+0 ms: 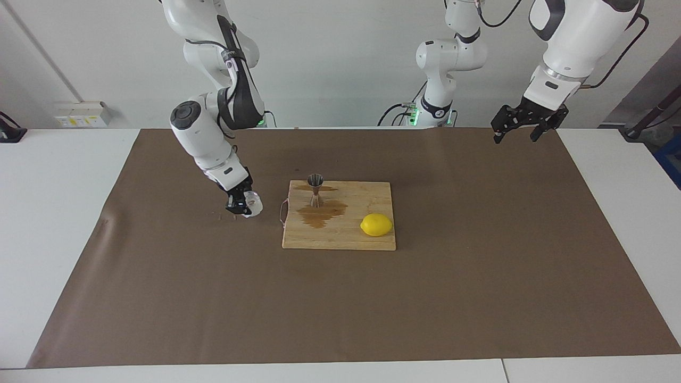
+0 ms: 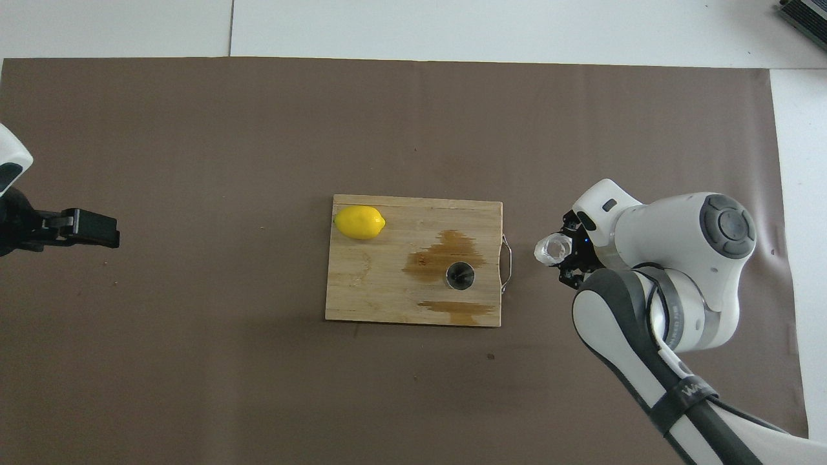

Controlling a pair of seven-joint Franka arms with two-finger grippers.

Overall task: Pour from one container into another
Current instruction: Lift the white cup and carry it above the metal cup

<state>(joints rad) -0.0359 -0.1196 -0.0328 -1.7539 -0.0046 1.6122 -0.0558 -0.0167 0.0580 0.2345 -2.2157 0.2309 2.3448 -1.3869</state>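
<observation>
The small whitish crinkled cup (image 1: 252, 205) (image 2: 551, 248) hangs just above the brown mat, beside the handle end of the wooden board. My right gripper (image 1: 242, 202) (image 2: 571, 256) is shut on it from the side. The steel hourglass jigger (image 1: 315, 189) (image 2: 460, 276) stands upright on the board (image 1: 348, 239) (image 2: 381, 294), at the corner nearer to the robots and the cup. My left gripper (image 1: 517, 130) (image 2: 90, 227) waits open and empty, high over the mat's edge at the left arm's end.
A yellow lemon (image 1: 376, 225) (image 2: 359, 222) lies on the board's corner farthest from the jigger. Brown wet stains (image 1: 321, 214) (image 2: 446, 252) spread on the board around the jigger. A wire handle (image 1: 282, 211) sticks out of the board toward the cup.
</observation>
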